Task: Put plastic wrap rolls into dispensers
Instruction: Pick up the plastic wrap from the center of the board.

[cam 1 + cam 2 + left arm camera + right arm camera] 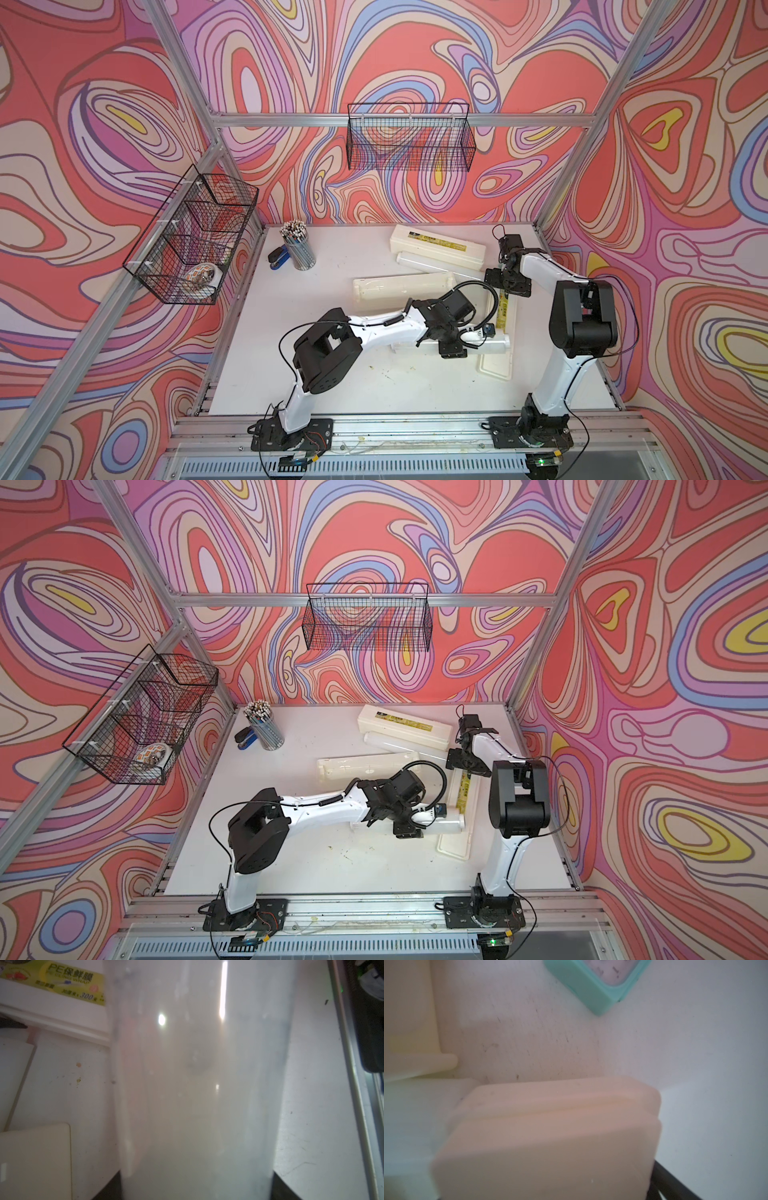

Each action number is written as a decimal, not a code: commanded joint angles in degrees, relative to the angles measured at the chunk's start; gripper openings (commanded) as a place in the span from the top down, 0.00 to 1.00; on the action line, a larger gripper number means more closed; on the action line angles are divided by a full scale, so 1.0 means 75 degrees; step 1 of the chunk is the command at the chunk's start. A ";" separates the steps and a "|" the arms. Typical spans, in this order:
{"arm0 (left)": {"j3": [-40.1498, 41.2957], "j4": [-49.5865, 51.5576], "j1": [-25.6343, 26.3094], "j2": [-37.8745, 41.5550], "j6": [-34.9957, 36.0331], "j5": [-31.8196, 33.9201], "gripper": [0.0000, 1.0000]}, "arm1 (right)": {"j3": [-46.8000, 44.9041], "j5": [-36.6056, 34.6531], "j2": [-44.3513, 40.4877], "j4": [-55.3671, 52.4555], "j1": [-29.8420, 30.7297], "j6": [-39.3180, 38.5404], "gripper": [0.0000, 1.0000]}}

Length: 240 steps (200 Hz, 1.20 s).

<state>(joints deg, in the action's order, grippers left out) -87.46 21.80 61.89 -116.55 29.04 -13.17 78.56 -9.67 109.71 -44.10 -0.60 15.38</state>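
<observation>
My left gripper (pixel 461 343) (pixel 196 1188) is shut on a glossy white plastic wrap roll (pixel 496 344) (pixel 197 1084). The roll lies crosswise over an opened dispenser (pixel 496 365) at the right, which runs front to back; its yellow label (pixel 62 980) shows. My right gripper (pixel 505 286) (pixel 571 1167) stands open at its widest over that dispenser's far end (pixel 550 1126), with one finger (pixel 670 1180) against its side. A closed dispenser (pixel 436 245) lies at the back, with a second roll (pixel 432 266) along its front. Another long cream tray part (pixel 399 289) lies mid-table.
A cup of pencils (pixel 298 245) and a blue stapler (pixel 277 257) stand at the back left. Wire baskets hang on the back wall (pixel 409 137) and the left wall (pixel 191 237). A teal box-like thing with a pale, marked face lies on the table beyond the right gripper.
</observation>
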 commanded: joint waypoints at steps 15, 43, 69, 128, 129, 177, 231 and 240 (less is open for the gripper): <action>-0.1226 -0.0400 0.0348 -0.0844 -0.0396 0.0505 1.00 | -0.0104 -0.0355 -0.0272 -0.0224 0.0125 0.0220 0.02; -0.1804 0.0222 0.0352 -0.1596 -0.0688 0.0921 1.00 | 0.0087 -0.0066 -0.0415 -0.0518 0.0124 0.0118 0.02; -0.1644 0.0398 0.0350 -0.1815 -0.1024 0.0833 1.00 | 0.0452 0.0297 -0.0473 -0.0786 0.0105 -0.0010 0.02; -0.1053 0.0148 0.0455 -0.0699 -0.0695 0.1300 1.00 | 0.1290 -0.0281 -0.0895 -0.1156 0.0098 -0.0648 0.02; -0.1071 0.0191 0.0455 -0.0677 -0.0660 0.1323 1.00 | 0.1302 -0.0287 -0.0906 -0.1154 0.0101 -0.0646 0.02; -0.1947 0.1981 0.0080 0.0189 0.0322 0.1911 1.00 | 0.1957 -0.0214 -0.0894 -0.1433 0.0068 -0.0788 0.02; -0.2972 0.3104 -0.0625 0.0477 0.0813 0.2730 1.00 | 0.1903 0.0223 -0.0952 -0.1387 0.0067 -0.0785 0.02; -0.2941 0.3024 -0.0722 0.0544 0.0969 0.2802 1.00 | 0.1861 0.0286 -0.0952 -0.1369 0.0068 -0.0773 0.02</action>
<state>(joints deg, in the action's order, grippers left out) -105.58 43.31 58.63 -118.74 32.36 3.36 92.77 -9.41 103.92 -53.82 0.03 9.89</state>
